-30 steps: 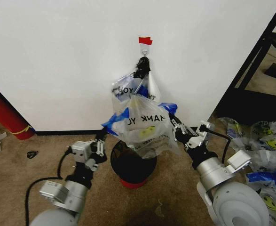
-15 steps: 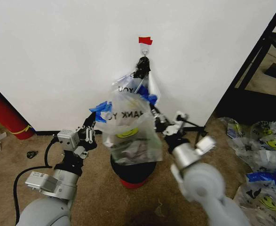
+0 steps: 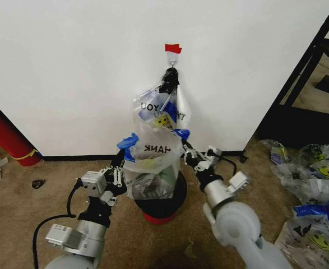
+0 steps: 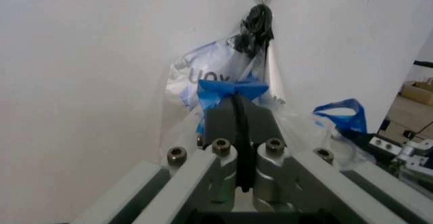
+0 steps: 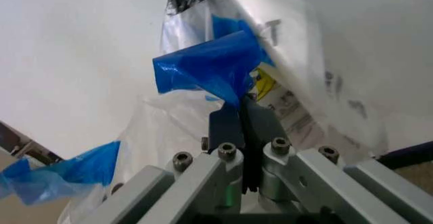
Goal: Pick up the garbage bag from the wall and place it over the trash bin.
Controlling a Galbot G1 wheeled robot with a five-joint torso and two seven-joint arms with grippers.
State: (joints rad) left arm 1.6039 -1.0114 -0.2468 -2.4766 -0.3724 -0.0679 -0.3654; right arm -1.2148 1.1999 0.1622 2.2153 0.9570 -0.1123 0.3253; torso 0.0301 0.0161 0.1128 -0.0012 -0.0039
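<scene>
The garbage bag (image 3: 152, 162), see-through with black print, hangs stretched between my two grippers just above the trash bin (image 3: 174, 197), a black bin with a red base. My left gripper (image 3: 123, 151) is shut on one blue handle (image 4: 233, 89). My right gripper (image 3: 185, 147) is shut on the other blue handle (image 5: 215, 67). The bag's lower end overlaps the bin's mouth in the head view. Behind it, a thick bunch of bags (image 3: 163, 106) with a black top hangs from the hook (image 3: 173, 60) on the white wall (image 3: 69, 67), under red tape (image 3: 173, 49).
A red cylinder (image 3: 6, 137) with a yellow band leans at the left wall. Loose printed bags (image 3: 315, 185) litter the carpet at the right. A black shelf frame (image 3: 307, 67) stands at the right. A small dark object (image 3: 39, 183) lies on the carpet.
Both grippers have drawn closer together, so the bag is narrower than a second ago. The bag has sunk toward the bin. The right arm has swung inward.
</scene>
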